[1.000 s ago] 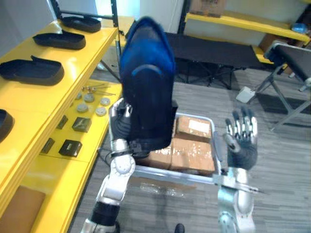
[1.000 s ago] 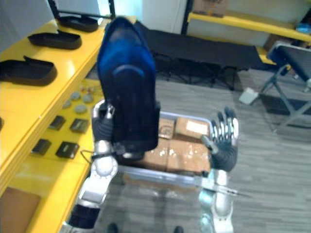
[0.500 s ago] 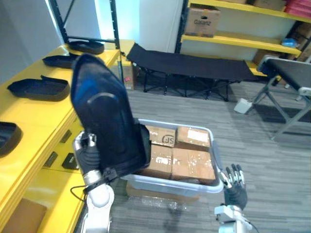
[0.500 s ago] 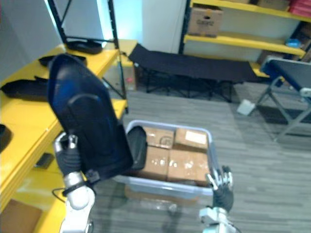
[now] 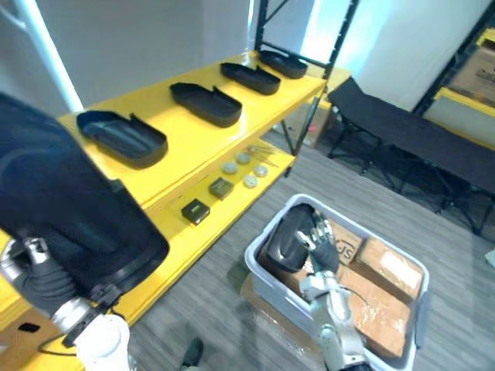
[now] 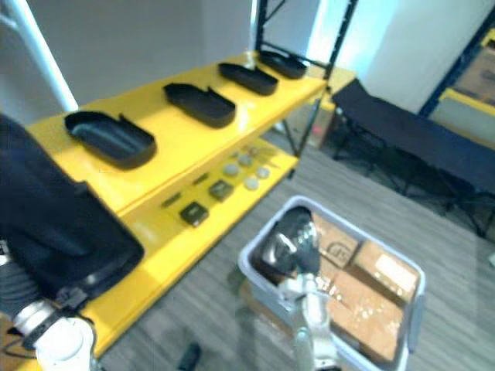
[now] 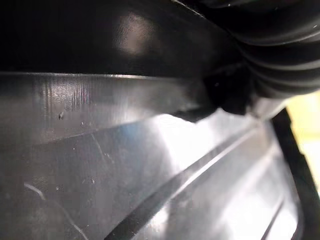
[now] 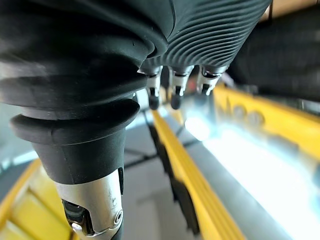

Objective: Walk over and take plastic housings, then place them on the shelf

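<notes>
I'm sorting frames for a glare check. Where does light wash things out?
Left wrist view: white highlights streak the glossy plastic housing. Right wrist view: a white glare patch bleaches part of the yellow shelf past the fingers of the right hand. Left eye view: bright backlight glows behind the shelf's far end, and its top carries a soft sheen.

A dark ribbed cover wraps our left hand. Our right hand has silver, dark-tipped fingers.
</notes>
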Tool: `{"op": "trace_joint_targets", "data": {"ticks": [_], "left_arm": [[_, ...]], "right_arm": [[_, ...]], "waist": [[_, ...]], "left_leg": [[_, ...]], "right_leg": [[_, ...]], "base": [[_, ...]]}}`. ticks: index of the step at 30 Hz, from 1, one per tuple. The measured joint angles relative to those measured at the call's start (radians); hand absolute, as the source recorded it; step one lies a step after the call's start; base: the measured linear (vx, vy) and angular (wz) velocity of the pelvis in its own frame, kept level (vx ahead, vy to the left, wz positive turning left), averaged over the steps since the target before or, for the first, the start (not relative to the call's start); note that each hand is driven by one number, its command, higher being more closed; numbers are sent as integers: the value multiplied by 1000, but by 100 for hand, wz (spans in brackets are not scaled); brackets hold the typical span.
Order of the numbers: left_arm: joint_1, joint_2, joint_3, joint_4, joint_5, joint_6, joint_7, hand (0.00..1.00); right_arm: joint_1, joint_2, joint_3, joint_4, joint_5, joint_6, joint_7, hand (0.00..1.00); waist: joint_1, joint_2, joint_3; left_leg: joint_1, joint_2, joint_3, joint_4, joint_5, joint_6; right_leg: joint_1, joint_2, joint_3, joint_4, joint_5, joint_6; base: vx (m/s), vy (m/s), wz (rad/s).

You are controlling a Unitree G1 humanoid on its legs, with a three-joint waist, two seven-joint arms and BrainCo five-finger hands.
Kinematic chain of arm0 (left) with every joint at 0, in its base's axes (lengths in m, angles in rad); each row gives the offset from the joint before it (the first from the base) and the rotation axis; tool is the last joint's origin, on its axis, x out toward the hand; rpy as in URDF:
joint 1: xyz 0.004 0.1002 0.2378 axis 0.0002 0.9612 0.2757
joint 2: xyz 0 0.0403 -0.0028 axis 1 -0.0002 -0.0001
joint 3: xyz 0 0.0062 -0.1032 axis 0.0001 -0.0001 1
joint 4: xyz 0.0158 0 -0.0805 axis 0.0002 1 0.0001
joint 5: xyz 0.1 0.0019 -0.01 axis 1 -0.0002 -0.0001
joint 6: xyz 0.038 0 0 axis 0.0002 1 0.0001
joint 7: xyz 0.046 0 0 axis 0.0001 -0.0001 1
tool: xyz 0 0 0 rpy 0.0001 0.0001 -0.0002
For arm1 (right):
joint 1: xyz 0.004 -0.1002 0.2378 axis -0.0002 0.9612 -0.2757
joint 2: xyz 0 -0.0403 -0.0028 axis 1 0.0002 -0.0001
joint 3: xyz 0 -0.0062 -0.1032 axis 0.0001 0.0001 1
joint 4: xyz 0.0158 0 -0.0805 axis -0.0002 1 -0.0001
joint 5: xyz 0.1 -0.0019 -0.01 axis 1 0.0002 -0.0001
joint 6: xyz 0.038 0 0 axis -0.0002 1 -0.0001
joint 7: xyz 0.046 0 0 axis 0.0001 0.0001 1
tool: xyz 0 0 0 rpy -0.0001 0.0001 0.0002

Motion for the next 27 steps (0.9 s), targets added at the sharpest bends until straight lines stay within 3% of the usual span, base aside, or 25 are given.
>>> {"op": "trace_joint_targets", "data": {"ticks": [2,5,12,15,17,21,24,26,27], "left_arm": [[20,-1,19,-18,-27,0,2,100],[13,-4,21,-22,-38,0,10,100],[-55,-6,60,-54,-36,0,12,100],[-119,40,59,-77,-28,-2,13,100],[-161,87,25,-67,-26,-3,13,100],[-212,101,-41,-33,-26,-30,3,100],[-197,101,-64,-34,-28,-43,-31,100],[-196,101,-73,-35,-28,-44,-57,100],[-192,97,-98,-34,-29,-44,-70,100]], "right_arm": [[-19,10,24,1,1,0,1,0],[-55,-4,28,1,-4,1,0,0],[-88,-25,51,-31,-88,8,26,0],[-131,-27,55,-31,-92,7,28,0],[-130,-28,29,-38,-114,7,27,0],[-127,-35,-16,-77,-120,1,27,0],[-112,-50,-26,-128,-126,-4,48,0],[-96,-70,-30,-140,-136,-4,60,0],[-77,-88,-39,-140,-137,-4,68,0]], "waist": [[11,-14,24],[17,-10,68],[21,-11,77],[15,5,87],[1,5,89],[-31,18,98],[-30,26,103],[-31,37,107],[-33,59,114]], "left_leg": [[-25,6,9,49,-22,-3],[-144,0,17,242,-93,12],[-170,13,164,270,-111,35],[-169,42,179,275,-117,37],[-148,32,157,252,-101,43],[-97,-18,81,221,-84,46],[-85,-31,31,172,-40,25],[-83,-32,-9,119,7,7],[-76,-22,-33,88,39,4]], "right_leg": [[-11,3,17,7,-8,-5],[-27,5,-4,13,-9,-4],[-76,-42,9,63,-3,0],[-127,-30,92,126,31,-43],[-123,-29,189,147,40,-45],[-28,-35,258,145,-51,-80],[16,-27,231,132,-129,-56],[32,-16,205,127,-178,-13],[51,5,175,120,-186,-1]], "base": [[-27,12,-19],[-69,79,4],[13,72,-7],[24,94,-29],[65,121,32],[52,-11,67],[-28,-138,66],[-90,-209,69],[-88,-178,64]]}}
